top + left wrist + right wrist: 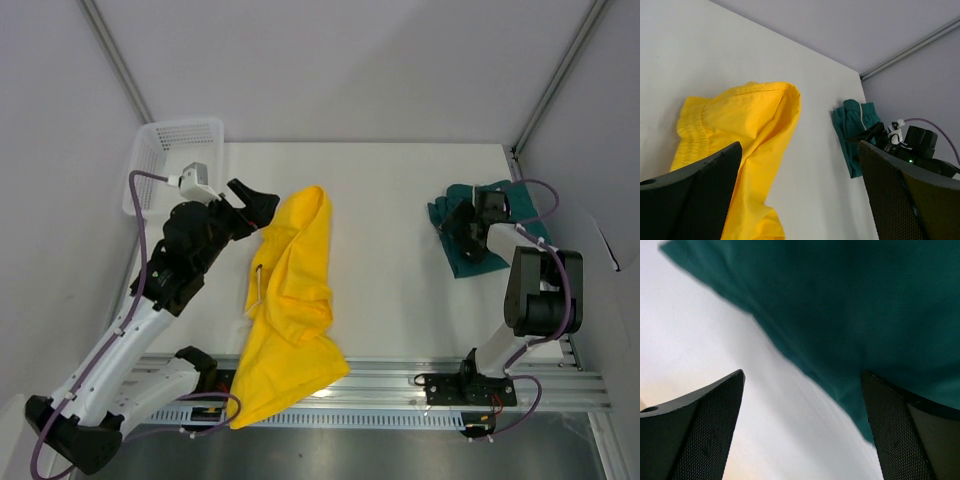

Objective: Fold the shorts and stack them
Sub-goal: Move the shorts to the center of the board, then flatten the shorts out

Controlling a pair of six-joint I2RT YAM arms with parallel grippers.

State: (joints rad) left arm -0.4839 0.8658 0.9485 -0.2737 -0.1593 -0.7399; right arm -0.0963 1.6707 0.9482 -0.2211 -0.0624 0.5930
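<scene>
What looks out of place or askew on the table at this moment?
The yellow shorts lie crumpled and unfolded, with their lower end hanging past the near table edge over the aluminium rail. The teal shorts sit apart at the right, folded beneath the right gripper. Nothing looks damaged.

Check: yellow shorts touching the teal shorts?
Apart. Top external view shows bare white table between the yellow shorts and the teal shorts.

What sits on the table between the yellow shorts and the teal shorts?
Nothing: in the top external view, only bare white table separates the yellow shorts from the teal shorts.
</scene>
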